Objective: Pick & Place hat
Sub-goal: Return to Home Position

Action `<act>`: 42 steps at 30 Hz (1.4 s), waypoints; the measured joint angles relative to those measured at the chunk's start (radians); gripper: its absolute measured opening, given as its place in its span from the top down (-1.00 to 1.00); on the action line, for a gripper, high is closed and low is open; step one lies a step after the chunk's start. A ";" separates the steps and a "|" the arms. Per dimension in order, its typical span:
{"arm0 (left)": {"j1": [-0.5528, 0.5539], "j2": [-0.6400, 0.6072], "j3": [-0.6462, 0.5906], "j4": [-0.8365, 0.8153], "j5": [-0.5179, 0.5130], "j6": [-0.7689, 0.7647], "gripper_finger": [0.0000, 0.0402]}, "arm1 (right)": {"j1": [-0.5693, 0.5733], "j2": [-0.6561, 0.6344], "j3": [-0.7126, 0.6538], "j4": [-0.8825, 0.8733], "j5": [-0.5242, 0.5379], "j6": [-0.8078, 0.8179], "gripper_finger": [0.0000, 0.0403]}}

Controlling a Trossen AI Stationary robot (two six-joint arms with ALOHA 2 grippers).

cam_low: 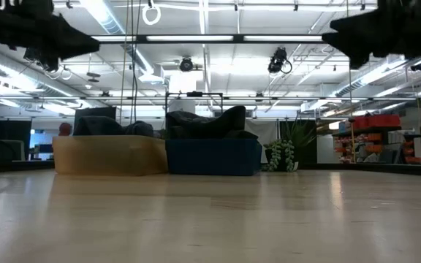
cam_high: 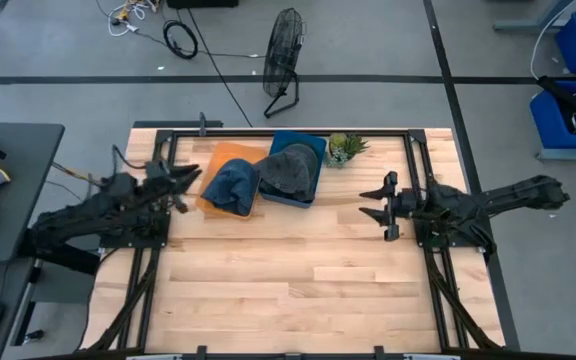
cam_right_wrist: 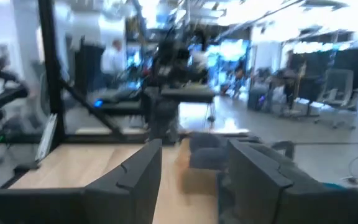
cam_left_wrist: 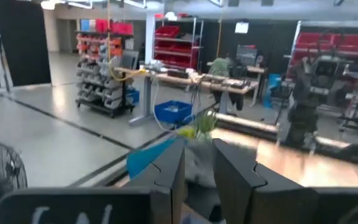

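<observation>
A dark blue hat (cam_high: 232, 186) lies in an orange bin (cam_high: 220, 160) at the table's far left. A grey hat (cam_high: 288, 170) fills the blue bin (cam_high: 311, 150) right beside it. In the low view both hats show as dark mounds over the orange bin (cam_low: 108, 155) and the blue bin (cam_low: 214, 158). My left gripper (cam_high: 194, 177) hovers just left of the orange bin, open by a narrow gap (cam_left_wrist: 199, 163), and holds nothing. My right gripper (cam_high: 376, 202) is open (cam_right_wrist: 194, 168) above the table, right of the blue bin, pointing toward the bins.
A small potted plant (cam_high: 346, 147) stands at the far edge, right of the blue bin, and shows in the low view (cam_low: 283, 155). Bare wood (cam_high: 298, 270) covers the near half of the table. A floor fan (cam_high: 282, 60) stands beyond the table.
</observation>
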 joint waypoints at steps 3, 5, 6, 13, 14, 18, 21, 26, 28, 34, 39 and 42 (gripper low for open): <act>-0.001 0.004 -0.087 0.192 -0.006 0.001 0.59 | -0.021 -0.043 -0.093 0.119 0.005 0.035 0.08; 0.000 -0.006 -0.132 0.259 -0.004 0.001 0.59 | -0.031 -0.065 -0.106 0.079 0.006 0.052 0.08; 0.000 -0.007 -0.154 0.269 -0.002 -0.001 0.59 | -0.035 -0.075 -0.103 0.060 0.001 0.057 0.08; 0.000 -0.008 -0.257 0.277 -0.001 -0.075 0.59 | -0.044 -0.092 -0.103 -0.029 0.011 0.035 0.08; 0.000 -0.009 -0.272 0.279 -0.001 -0.090 0.59 | -0.044 -0.092 -0.103 -0.039 0.011 0.029 0.08; 0.000 0.002 -0.282 0.236 0.000 -0.129 0.59 | -0.044 -0.092 -0.103 -0.098 0.011 -0.013 0.08; 0.000 0.007 -0.282 0.235 0.000 -0.108 0.59 | -0.043 -0.092 -0.103 -0.154 0.011 -0.026 0.08; 0.000 0.010 -0.282 0.221 0.000 -0.098 0.59 | -0.043 -0.092 -0.103 -0.247 0.011 0.010 0.08; 0.000 0.009 -0.282 0.223 0.001 -0.100 0.59 | -0.043 -0.092 -0.103 -0.272 0.011 0.044 0.08; 0.000 0.009 -0.283 0.237 -0.001 -0.104 0.59 | -0.043 -0.092 -0.102 -0.321 0.011 0.086 0.08; 0.000 0.009 -0.284 0.239 -0.001 -0.104 0.59 | -0.043 -0.113 -0.102 -0.302 0.018 0.072 0.08; 0.000 0.009 -0.284 0.241 -0.001 -0.104 0.59 | -0.043 -0.150 -0.102 -0.300 0.051 0.050 0.08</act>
